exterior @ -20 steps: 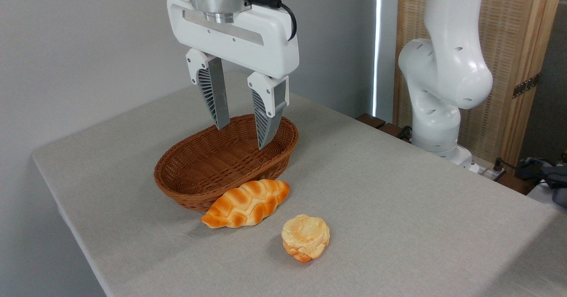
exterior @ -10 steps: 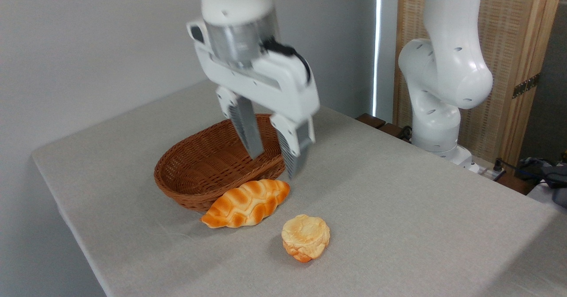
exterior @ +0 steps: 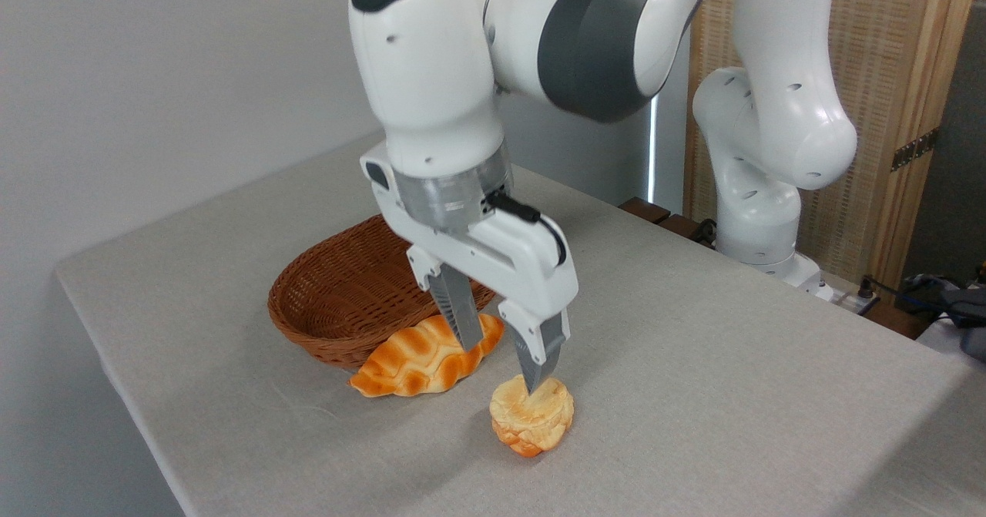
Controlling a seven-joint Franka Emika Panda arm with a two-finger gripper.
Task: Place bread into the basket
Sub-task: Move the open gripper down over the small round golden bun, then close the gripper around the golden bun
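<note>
Bun (exterior: 531, 417) out on the open table, on the cloth. Gripper (exterior: 504, 363) spread above it; right fingertip overlaps the bun's top, contact unclear. Left finger hides part of the loaf (exterior: 420, 361). Arm blocks the basket's (exterior: 339, 301) right end.

A glossy white arm (exterior: 431, 62) with a dark grey joint, silver wrist ring, black cable, blue light; grey-fingered gripper (exterior: 504, 359).
</note>
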